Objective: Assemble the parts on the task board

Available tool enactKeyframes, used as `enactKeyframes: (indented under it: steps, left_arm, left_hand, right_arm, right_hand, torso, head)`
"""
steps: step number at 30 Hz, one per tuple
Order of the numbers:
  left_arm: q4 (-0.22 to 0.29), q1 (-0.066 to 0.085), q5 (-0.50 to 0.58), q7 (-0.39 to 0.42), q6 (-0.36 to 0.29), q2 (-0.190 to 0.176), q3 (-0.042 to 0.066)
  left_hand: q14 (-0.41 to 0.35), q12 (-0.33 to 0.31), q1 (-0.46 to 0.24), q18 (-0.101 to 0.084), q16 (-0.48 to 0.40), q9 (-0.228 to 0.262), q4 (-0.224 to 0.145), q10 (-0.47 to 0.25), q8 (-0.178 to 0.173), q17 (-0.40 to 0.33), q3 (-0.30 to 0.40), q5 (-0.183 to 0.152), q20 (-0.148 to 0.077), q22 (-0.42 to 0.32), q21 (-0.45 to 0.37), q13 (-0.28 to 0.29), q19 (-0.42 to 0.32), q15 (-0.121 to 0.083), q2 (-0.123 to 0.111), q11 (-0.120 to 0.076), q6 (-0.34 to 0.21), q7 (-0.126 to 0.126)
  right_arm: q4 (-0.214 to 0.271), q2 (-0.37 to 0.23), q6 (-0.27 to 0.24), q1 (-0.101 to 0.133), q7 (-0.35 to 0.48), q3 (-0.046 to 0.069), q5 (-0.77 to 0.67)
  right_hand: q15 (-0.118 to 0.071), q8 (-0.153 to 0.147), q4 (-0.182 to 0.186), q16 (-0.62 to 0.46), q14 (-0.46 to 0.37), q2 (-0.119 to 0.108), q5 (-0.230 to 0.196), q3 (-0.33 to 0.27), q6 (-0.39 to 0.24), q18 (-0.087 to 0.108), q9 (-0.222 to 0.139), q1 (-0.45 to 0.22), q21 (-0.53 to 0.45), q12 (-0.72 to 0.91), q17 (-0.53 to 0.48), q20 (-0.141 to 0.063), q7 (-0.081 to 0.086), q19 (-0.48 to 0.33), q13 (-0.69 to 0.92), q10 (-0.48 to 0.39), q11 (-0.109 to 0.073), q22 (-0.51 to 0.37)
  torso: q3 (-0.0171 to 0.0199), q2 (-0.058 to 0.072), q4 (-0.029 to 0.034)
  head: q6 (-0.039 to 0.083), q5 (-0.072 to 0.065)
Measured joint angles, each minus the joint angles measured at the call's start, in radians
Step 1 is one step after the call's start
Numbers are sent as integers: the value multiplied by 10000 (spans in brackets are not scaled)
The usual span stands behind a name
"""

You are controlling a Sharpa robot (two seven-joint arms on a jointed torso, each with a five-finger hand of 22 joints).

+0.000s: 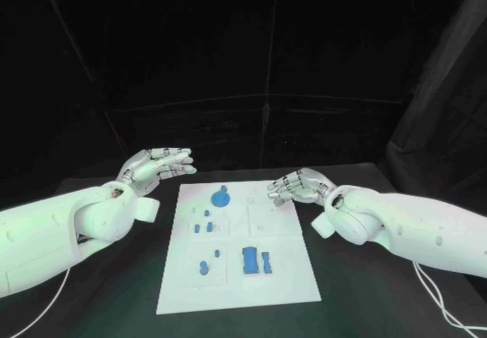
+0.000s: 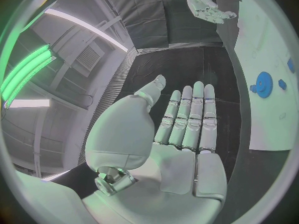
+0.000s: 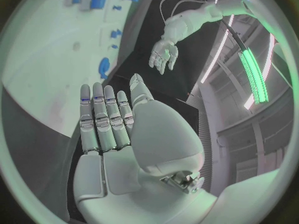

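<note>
The white task board [image 1: 274,282] lies in the middle of the black table. On it sit a round blue gear part [image 1: 220,197] near the far end, small blue pieces [image 1: 203,227] at mid-left, and blue blocks [image 1: 250,260] plus a small piece [image 1: 204,267] nearer me. My left hand [image 1: 157,166] hovers beyond the board's far left corner, fingers straight and close together, holding nothing. My right hand [image 1: 296,188] hovers over the board's far right edge, also flat and empty. The left wrist view shows the left hand [image 2: 187,124], the gear part [image 2: 263,84] and the right hand [image 2: 206,5].
Black table [image 1: 112,303] surrounds the board on all sides, with dark curtains behind. A thin cable [image 1: 436,296] runs along the table by my right arm. In the right wrist view, the right hand [image 3: 112,119] rises beside the task board [image 3: 44,59].
</note>
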Motion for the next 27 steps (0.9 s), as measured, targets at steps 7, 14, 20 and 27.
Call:
enactKeyframes:
  steps: [7, 14, 20, 27]
  left_arm:
    - [-1214, -192, 139, 305, -308, 840, 8]
    - [-1593, -272, 267, 404, -544, 1086, 9]
    - [-1168, -523, 231, 378, -773, 991, 216]
    - [-45, -1105, 84, 387, -1811, 757, 750]
  left_hand:
    - [71, -1145, 223, 0, -1593, -7, 32, -33, -384, -1032, -471, 0, 325, -1022, -826, -22, -347, 216, 223, 178, 89, -88]
    - [-669, -1581, -946, 0, -2102, -224, 287, -901, -654, -1421, -827, -173, 78, -1550, -1129, -221, -1035, 109, 407, 58, -809, -240]
    - [-2508, -1947, -3432, -227, -2534, -506, 689, -2805, -1162, -1770, -1240, -371, -470, -2164, -1453, -487, -2593, -198, 503, -306, -2691, -555]
    - [-4155, -2275, -5654, -532, -2916, -622, 821, -4509, -1346, -2146, -1642, -424, -959, -2707, -1568, -595, -3991, -759, 542, -641, -4378, -1090]
  right_arm:
    - [-2238, 1169, 101, 43, 1546, 236, 2103]
    - [-2687, 1536, 194, 39, 1966, 275, 2622]
    - [-2196, 1368, -49, -48, 1962, 243, 2702]
    - [-806, 1076, -1093, -187, 2198, 190, 3194]
  right_hand:
    - [109, 0, -646, -888, 426, 325, -25, 43, 61, 0, -906, -516, -1667, -535, -1629, 187, -10, 667, -1753, 337, 87, -1479]
    - [-149, -222, -769, -1072, -159, 114, -146, 208, -783, 1, -1416, -2060, -1916, -800, -2212, -207, -98, 482, -2255, -596, -122, -1970]
    - [-548, -465, -633, -1353, -2381, -296, -588, 489, -2648, -311, -1798, -4793, -2253, -1066, -2592, -680, -428, -1349, -2532, -2735, -425, -2442]
    - [-1034, -581, -585, -1468, -4431, -470, -1033, 1126, -4363, -492, -1953, -7322, -2660, -1145, -2746, -1109, -848, -3037, -2643, -4701, -962, -2879]
  torso:
    - [1, -287, -35]
    - [37, -399, -34]
    - [91, -482, -17]
    - [218, -699, 25]
  head:
    - [508, 105]
    - [617, 198]
    - [538, 444]
    - [415, 830]
